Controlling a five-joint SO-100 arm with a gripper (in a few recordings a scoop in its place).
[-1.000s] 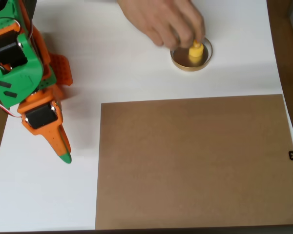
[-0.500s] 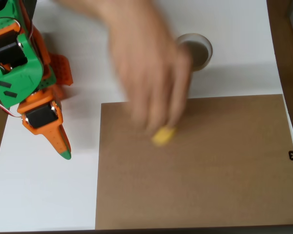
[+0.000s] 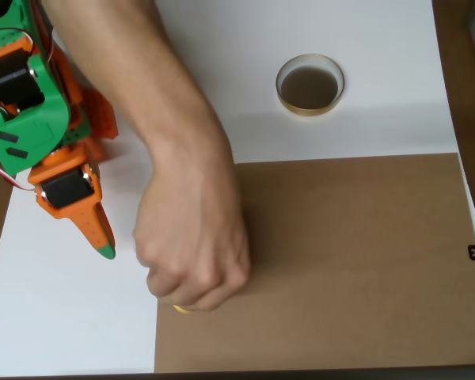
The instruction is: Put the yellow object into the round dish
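The round dish [image 3: 309,85] with its tan rim and dark inside sits empty at the top of the white surface in the overhead view. A person's hand [image 3: 191,245] reaches down from the upper left and rests on the left edge of the brown board [image 3: 356,261]. A sliver of the yellow object [image 3: 182,309] peeks out under the fingers. My orange and green gripper [image 3: 104,252] lies at the left, pointing down, its fingers together in one green-tipped point, holding nothing. It is a little left of the hand.
The arm's green and orange body [image 3: 32,103] fills the upper left corner. White table [image 3: 380,127] runs around the board, with a wooden edge [image 3: 467,95] along the right side.
The person's hand lifted the yellow object out of the dish and carried it down and left onto the board's left edge. The arm has not moved.
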